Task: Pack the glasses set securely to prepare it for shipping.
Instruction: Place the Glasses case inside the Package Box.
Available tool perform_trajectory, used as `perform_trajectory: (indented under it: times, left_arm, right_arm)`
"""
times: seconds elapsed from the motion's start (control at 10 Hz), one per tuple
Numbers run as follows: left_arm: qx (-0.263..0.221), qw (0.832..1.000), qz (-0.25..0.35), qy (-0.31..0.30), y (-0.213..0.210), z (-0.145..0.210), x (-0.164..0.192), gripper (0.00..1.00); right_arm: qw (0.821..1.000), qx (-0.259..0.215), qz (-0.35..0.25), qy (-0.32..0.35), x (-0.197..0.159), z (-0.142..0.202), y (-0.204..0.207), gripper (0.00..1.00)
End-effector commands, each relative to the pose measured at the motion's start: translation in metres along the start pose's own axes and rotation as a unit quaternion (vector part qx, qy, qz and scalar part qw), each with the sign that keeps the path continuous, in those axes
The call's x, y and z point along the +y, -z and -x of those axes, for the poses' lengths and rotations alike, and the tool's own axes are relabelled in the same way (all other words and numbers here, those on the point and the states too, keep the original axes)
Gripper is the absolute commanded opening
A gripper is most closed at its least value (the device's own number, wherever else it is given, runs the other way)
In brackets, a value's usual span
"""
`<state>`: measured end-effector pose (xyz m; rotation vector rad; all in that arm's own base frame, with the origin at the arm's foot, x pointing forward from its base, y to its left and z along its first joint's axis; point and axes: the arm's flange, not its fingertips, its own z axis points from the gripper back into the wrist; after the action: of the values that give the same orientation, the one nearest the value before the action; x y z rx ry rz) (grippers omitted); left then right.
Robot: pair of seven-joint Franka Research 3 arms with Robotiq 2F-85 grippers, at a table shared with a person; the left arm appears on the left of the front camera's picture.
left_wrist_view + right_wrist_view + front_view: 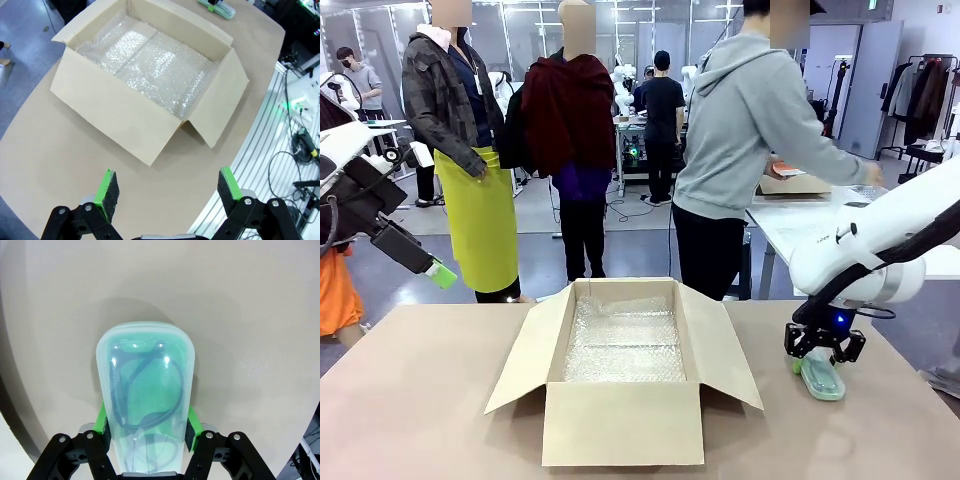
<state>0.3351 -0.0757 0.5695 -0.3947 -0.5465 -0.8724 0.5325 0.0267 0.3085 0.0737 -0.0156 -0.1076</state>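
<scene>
Right tool [147,423] tight around mint-green glasses case [145,370], near open cardboard box [620,420]

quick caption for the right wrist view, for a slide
Right hand closed on the semi-clear mint-green glasses case, which lies on the tan table.

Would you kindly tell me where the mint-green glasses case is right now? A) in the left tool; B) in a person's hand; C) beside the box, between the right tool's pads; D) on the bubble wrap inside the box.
C: the right tool presses its green pads on both sides of the mint-green case, beside the cardboard box; the left tool hangs open.
</scene>
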Motion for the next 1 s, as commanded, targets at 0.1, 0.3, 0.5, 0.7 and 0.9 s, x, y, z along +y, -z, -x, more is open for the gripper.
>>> perform_trajectory:
  times: [0.1,0.3,0.5,0.7,0.9]
  left_arm:
    - [-0.007,1.0,0.01,0.008,-0.003,0.0,0.001,1.0]
    - [-0.007,1.0,0.01,0.008,-0.003,0.0,0.001,1.0]
    - [-0.007,1.0,0.01,0.008,-0.003,0.0,0.001,1.0]
    - [-0.007,1.0,0.01,0.008,-0.003,0.0,0.001,1.0]
    - [-0.007,1.0,0.01,0.008,-0.003,0.0,0.001,1.0]
  right_arm:
    - [1.0,-0.01,0.024,-0.007,0.018,0.004,-0.032,0.35]
    - [0.998,-0.024,0.038,-0.052,0.035,0.013,-0.096,0.35]
    - [0.993,-0.033,0.044,-0.102,0.053,0.019,-0.14,0.35]
    - [0.978,-0.025,0.07,-0.196,0.08,0.02,-0.168,0.35]
    - [0.902,-0.014,0.09,-0.423,0.125,0.02,-0.186,0.35]
